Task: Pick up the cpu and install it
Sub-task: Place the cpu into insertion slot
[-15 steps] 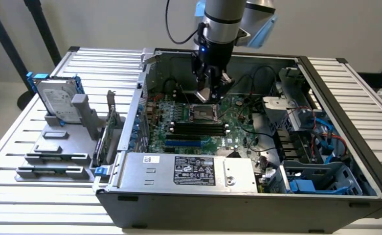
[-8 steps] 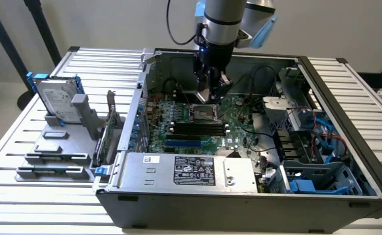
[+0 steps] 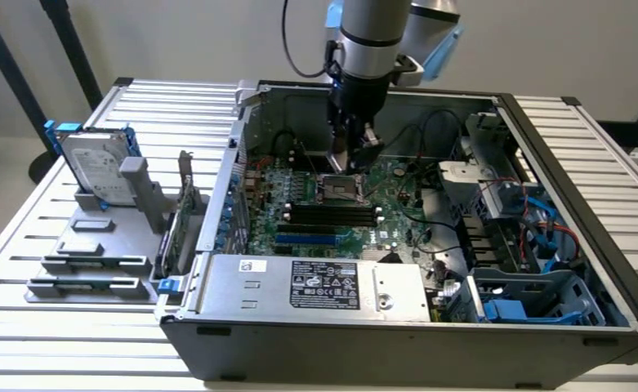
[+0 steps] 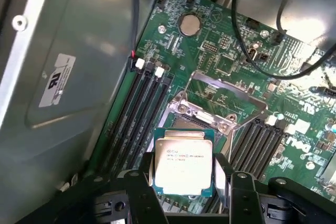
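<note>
**CPU gripped over the open socket inside the computer case**

CPU (image 4: 184, 163), with its dull silver printed top facing the wrist camera and a green rim around it, sits clamped between the two black fingers (image 4: 144, 179) of the gripper (image 4: 184, 171). The jaws stand wide, one pressed against each opposite side of the chip.

In the exterior view the gripper (image 3: 348, 159) hangs inside the open computer case (image 3: 406, 343), just above the CPU socket (image 3: 341, 189) near the middle of the green motherboard (image 3: 308, 233). The wrist view shows the socket's metal load frame (image 4: 226, 90) swung open, and the chip is not seated in it.

Black memory slots (image 4: 142, 108) run along both sides of the socket. A coin cell battery (image 4: 190, 23) and loose black cables (image 4: 273, 61) lie beyond it.

The case also holds a power supply (image 3: 319, 286) along its nearest wall. A drive cage with blue parts (image 3: 526, 302) sits in its near corner at the exterior view's right.

Outside the case, on the slatted table (image 3: 35, 343), a hard drive with blue rails (image 3: 92, 167) stands upright in a grey holder (image 3: 133, 192). It is near the table edge at the exterior view's left. Flat grey slotted blocks (image 3: 90, 276) lie closer to the near corner.
</note>
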`<state>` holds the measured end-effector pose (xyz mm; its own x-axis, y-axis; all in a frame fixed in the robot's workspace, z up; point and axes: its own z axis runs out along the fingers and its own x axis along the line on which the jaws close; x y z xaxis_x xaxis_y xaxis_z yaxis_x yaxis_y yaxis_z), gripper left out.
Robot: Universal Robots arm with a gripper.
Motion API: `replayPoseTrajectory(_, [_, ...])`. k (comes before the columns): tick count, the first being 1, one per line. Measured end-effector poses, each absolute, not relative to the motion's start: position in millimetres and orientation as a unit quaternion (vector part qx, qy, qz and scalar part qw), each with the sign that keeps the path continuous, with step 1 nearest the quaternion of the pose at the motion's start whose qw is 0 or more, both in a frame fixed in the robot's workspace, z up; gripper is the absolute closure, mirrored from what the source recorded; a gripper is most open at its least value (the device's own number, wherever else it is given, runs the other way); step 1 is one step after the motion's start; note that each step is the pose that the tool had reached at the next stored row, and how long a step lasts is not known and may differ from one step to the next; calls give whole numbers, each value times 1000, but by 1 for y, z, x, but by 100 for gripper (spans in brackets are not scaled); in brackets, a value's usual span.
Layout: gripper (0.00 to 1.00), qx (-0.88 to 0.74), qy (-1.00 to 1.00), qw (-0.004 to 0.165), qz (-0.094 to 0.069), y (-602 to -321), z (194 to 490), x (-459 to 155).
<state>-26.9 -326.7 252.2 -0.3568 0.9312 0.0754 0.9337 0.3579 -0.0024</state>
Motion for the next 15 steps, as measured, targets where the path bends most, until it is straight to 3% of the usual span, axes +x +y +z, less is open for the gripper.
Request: replayPoseTrajectory(15, [45, -672, -739, 29, -24, -327, 242, -27])
